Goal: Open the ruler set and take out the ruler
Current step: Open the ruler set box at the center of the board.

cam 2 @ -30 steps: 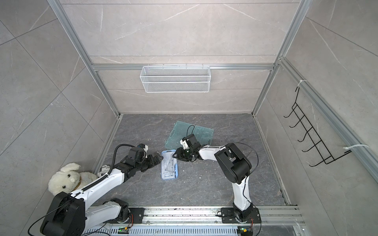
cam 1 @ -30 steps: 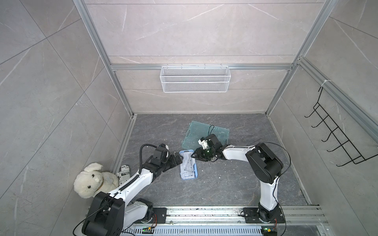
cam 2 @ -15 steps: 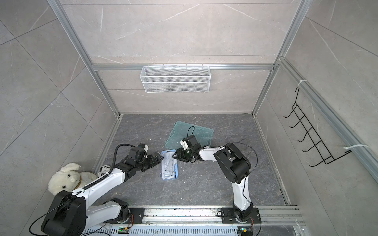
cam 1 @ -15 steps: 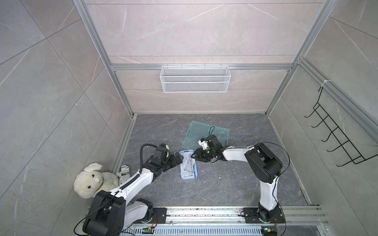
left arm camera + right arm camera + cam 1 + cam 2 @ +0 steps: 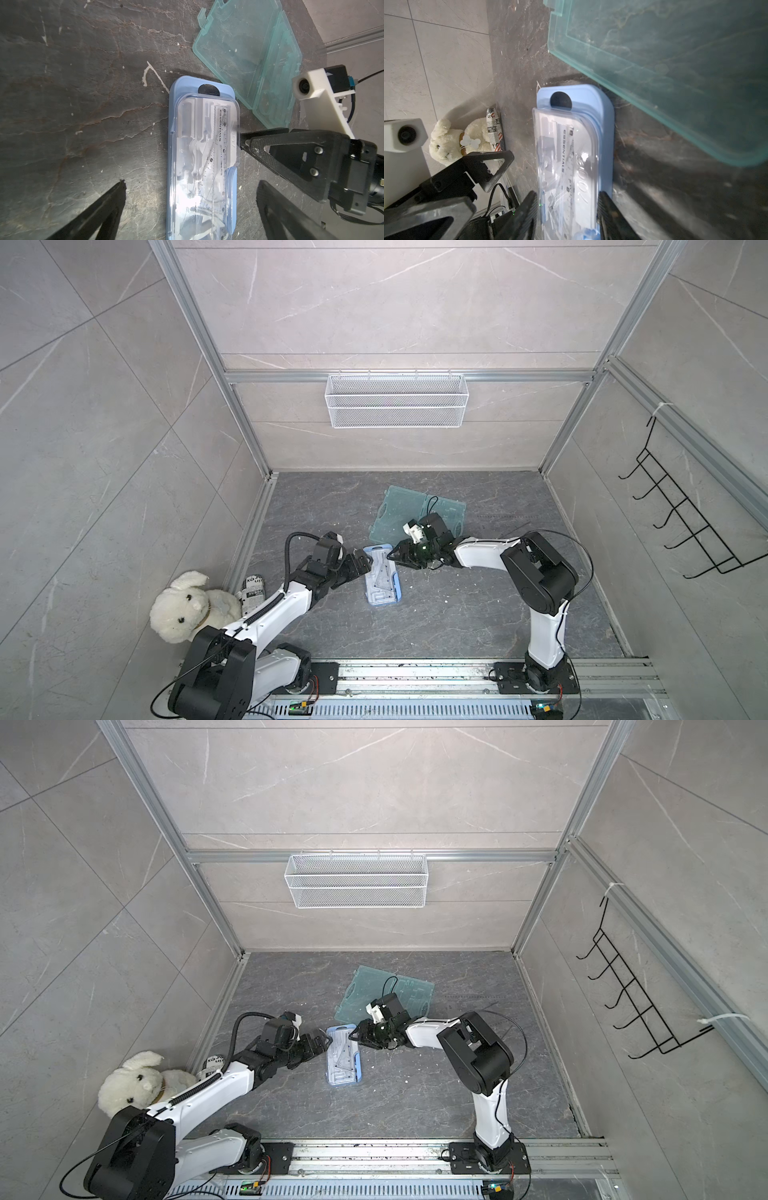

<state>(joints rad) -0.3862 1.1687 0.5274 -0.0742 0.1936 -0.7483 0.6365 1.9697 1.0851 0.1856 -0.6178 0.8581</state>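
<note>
The ruler set [image 5: 381, 576] [image 5: 344, 1056] is a blue-backed case with a clear cover, lying flat and closed on the dark floor. A clear ruler [image 5: 223, 145] [image 5: 568, 155] printed "ESSENTIALS" shows through the cover. My right gripper [image 5: 395, 558] [image 5: 357, 1036] reaches in from the right at the case's far end. In the right wrist view its fingers appear at both sides of the clear cover, but the gripper [image 5: 568, 199] is part open, not shut on the set. My left gripper [image 5: 361, 562] [image 5: 192, 182] is wide open, with bare floor between each finger and the case.
An open, empty green transparent case [image 5: 415, 510] [image 5: 249, 52] lies just behind the ruler set. A white plush toy [image 5: 187, 610] and a printed can [image 5: 252, 591] sit in the front left corner. A wire basket [image 5: 397, 400] hangs on the back wall and a hook rack [image 5: 685, 526] on the right wall.
</note>
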